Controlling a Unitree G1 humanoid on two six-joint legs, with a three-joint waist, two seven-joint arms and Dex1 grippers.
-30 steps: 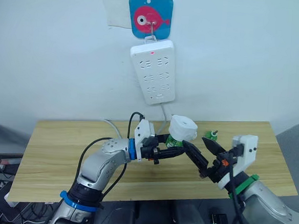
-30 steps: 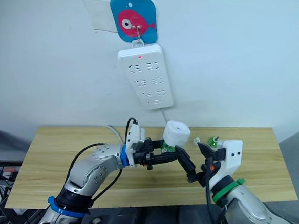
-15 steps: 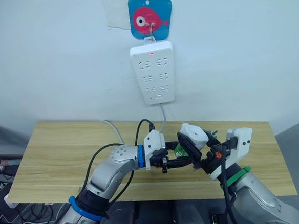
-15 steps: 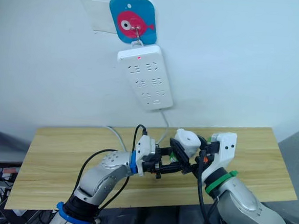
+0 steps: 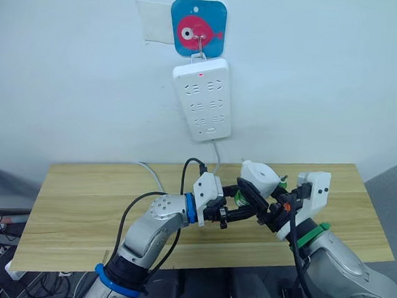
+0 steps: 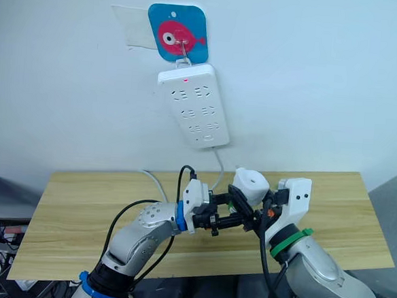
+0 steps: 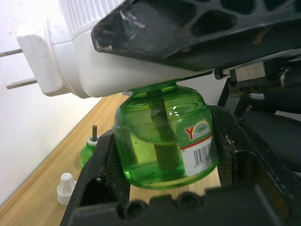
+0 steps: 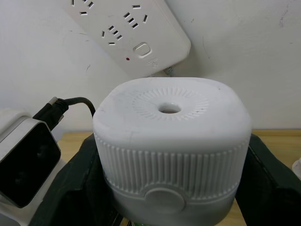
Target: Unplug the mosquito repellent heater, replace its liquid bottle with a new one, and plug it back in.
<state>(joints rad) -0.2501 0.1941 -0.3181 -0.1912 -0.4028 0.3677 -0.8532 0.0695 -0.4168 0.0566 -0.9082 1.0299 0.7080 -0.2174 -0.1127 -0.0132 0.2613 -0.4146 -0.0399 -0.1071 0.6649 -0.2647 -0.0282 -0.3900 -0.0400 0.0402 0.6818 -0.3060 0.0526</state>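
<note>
Pale wall, fish hook (image 5: pixel 197 27), power strip (image 5: pixel 203 99) hanging | wooden table (image 5: pixel 79 195) | left gripper (image 5: pixel 243 208) clamps new one (image 7: pixel 164 141) | right gripper (image 5: pixel 253 194) clasps mosquito repellent heater (image 8: pixel 171 146) above table | liquid bottle (image 7: pixel 90 149), white cap (image 7: pixel 65 188) on table.

White power strip (image 5: pixel 202 98) hangs on the wall from a blue fish hook plate (image 5: pixel 197 27), above the wooden table (image 5: pixel 79 195).
</note>
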